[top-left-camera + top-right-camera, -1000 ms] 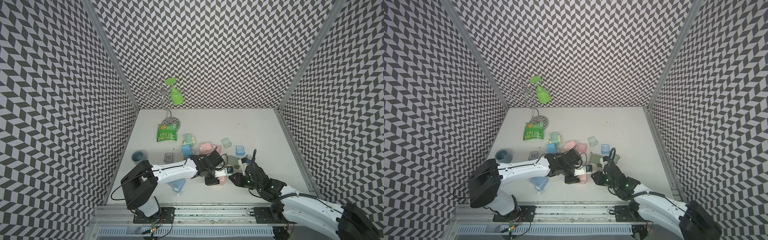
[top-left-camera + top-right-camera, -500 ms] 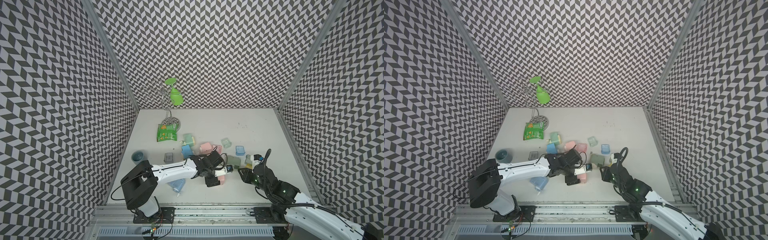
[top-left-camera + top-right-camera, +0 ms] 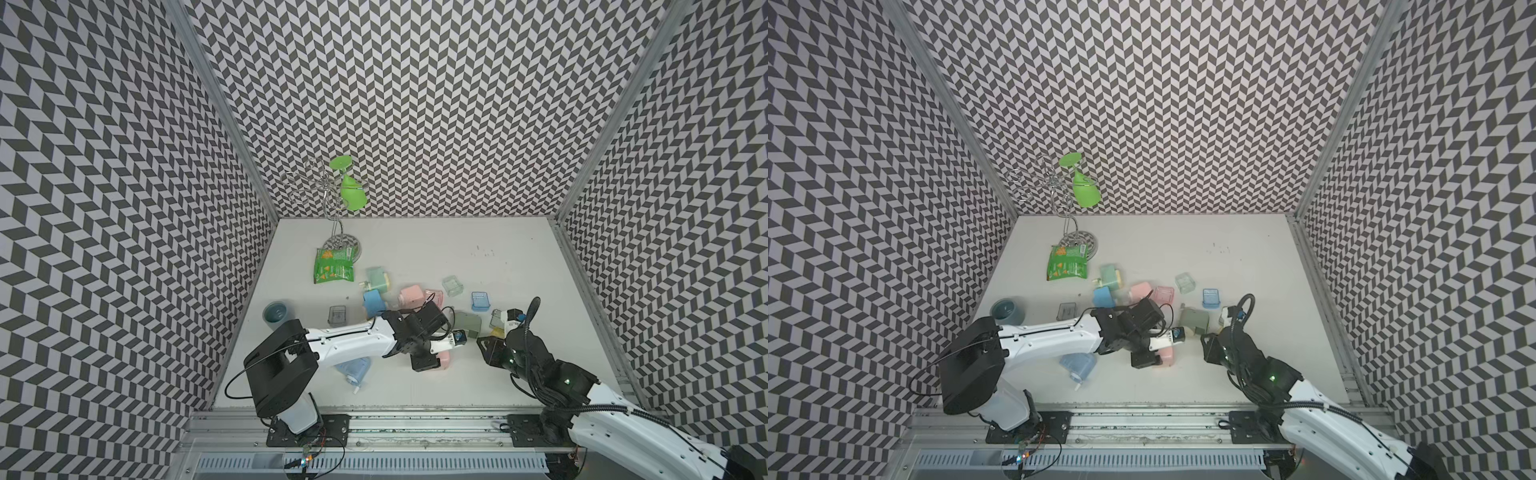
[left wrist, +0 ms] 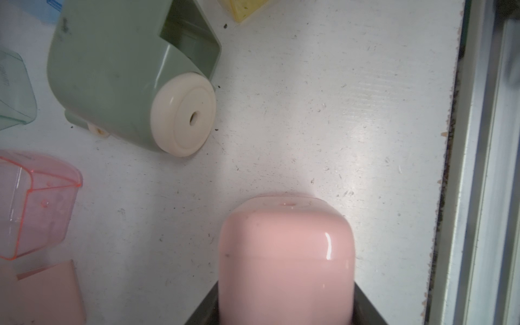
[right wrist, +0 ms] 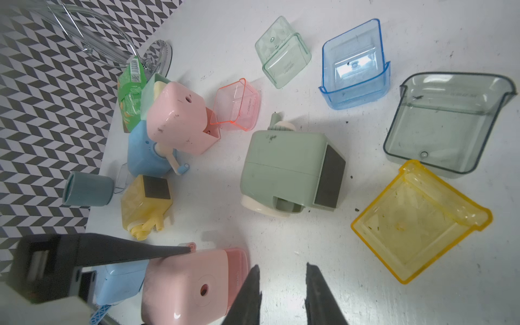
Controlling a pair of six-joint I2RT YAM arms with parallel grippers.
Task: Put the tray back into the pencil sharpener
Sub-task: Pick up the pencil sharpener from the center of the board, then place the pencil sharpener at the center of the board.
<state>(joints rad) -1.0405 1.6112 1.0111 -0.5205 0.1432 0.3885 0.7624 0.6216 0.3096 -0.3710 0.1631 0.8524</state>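
Your left gripper (image 4: 285, 284) clamps the pink pencil sharpener (image 4: 285, 247) between its fingers; your right gripper (image 5: 282, 270) stands narrowly parted (empty) just beside it.

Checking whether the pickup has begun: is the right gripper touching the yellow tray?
Apart. The right wrist view shows bare table between the right gripper and the yellow tray; the jaws stand open and empty.

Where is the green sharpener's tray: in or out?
Out: the tray slot of the green pencil sharpener shows hollow in the left wrist view.
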